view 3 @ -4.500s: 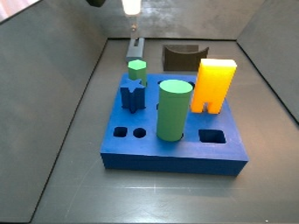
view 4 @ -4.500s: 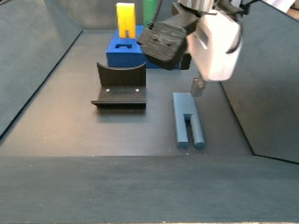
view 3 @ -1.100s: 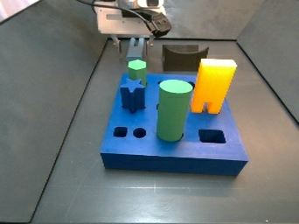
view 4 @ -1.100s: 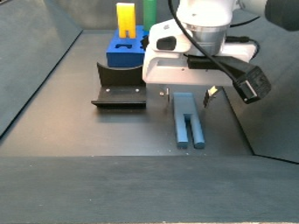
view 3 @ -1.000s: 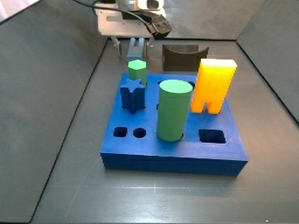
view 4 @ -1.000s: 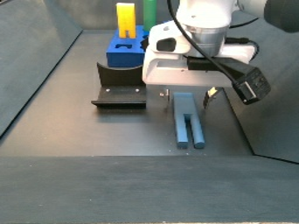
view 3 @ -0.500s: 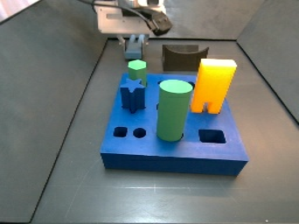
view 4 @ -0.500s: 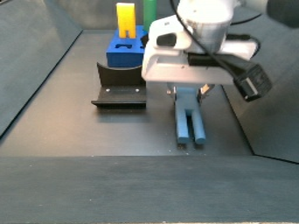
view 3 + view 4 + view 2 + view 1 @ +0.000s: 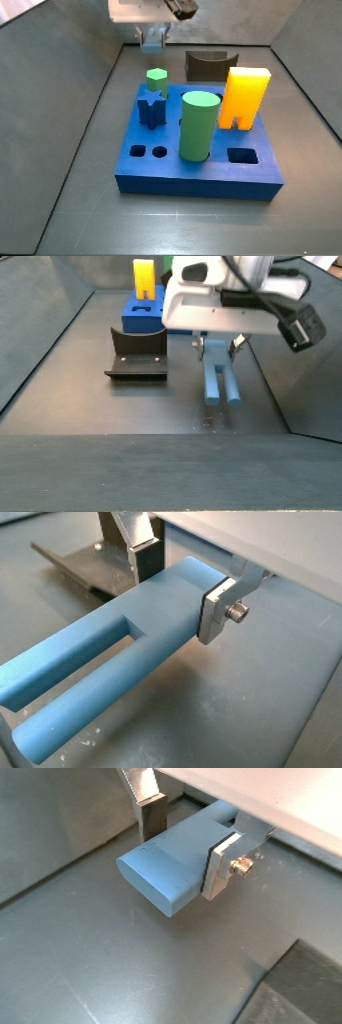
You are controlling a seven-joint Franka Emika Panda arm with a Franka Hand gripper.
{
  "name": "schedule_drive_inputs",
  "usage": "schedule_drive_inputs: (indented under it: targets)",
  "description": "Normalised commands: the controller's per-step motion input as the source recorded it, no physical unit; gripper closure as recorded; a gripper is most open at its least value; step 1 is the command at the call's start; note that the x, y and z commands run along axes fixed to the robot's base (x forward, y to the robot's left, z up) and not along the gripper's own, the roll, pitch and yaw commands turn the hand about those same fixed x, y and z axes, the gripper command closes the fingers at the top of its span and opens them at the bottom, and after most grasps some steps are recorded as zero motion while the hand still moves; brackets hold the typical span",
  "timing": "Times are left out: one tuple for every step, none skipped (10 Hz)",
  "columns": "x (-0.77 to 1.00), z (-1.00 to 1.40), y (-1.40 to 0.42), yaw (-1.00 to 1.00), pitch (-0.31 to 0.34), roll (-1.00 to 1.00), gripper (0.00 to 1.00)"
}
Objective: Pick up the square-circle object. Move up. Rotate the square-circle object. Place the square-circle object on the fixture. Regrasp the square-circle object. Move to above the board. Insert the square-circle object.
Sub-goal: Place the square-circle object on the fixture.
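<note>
Gripper (image 9: 218,348) sits over the dark surface (image 9: 120,406), to one side of the fixture (image 9: 136,356) and well apart from the board (image 9: 201,150).

Jaws closed on the square-circle object (image 9: 219,381), gripping it near one end. In both wrist views the silver fingers (image 9: 221,609) press flat against its two sides; the peg fills the gap between them.

Square-circle object: pale grey-blue, long, forked into two parallel bars for much of its length in a wrist view (image 9: 114,662). The other wrist camera looks at it end-on, showing a blunt squared face (image 9: 167,868). In a side view it is held level in the gripper; cannot tell whether it touches the surface or clears it.

Fixture: dark block with curved notch, nothing resting on it, just beside the peg but not touching.

Board: blue slab carrying a green cylinder (image 9: 198,125), an orange-yellow block (image 9: 245,96), a dark-blue star peg (image 9: 151,106) with a small green hexagonal peg (image 9: 156,78) behind it.
</note>
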Motion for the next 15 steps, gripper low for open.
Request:
schedule_drive_inputs:
  targets:
    - [-0.01, 1.00, 0.00, -0.01, 0.033, 0.03, 1.00]
    - [-0.01, 1.00, 0.00, -0.01, 0.051, 0.05, 1.00]
    - [-0.02, 1.00, 0.00, -0.01, 0.073, 0.08, 1.00]
    - [-0.02, 1.00, 0.00, -0.01, 0.091, 0.10, 1.00]
    - [-0.02, 1.00, 0.00, 0.00, 0.099, 0.11, 1.00]
    - [-0.02, 1.00, 0.00, 0.00, 0.105, 0.13, 1.00]
    - [-0.03, 1.00, 0.00, 0.00, 0.117, 0.15, 1.00]
    - [-0.03, 1.00, 0.00, 0.01, 0.125, 0.17, 1.00]
    - [-0.03, 0.93, 0.00, 0.03, 0.128, 0.17, 1.00]
    - [-0.02, 0.84, -0.01, 0.03, 0.125, 0.17, 1.00]
    - [-0.02, 0.73, 0.00, 0.04, 0.126, 0.16, 1.00]
    - [-0.02, 0.60, 0.00, 0.05, 0.135, 0.18, 1.00]
    - [-0.01, 0.50, -0.01, 0.05, 0.139, 0.18, 1.00]
    - [0.00, 0.39, 0.00, 0.04, 0.137, 0.16, 1.00]
    - [0.00, 0.28, 0.00, 0.04, 0.135, 0.14, 1.00]
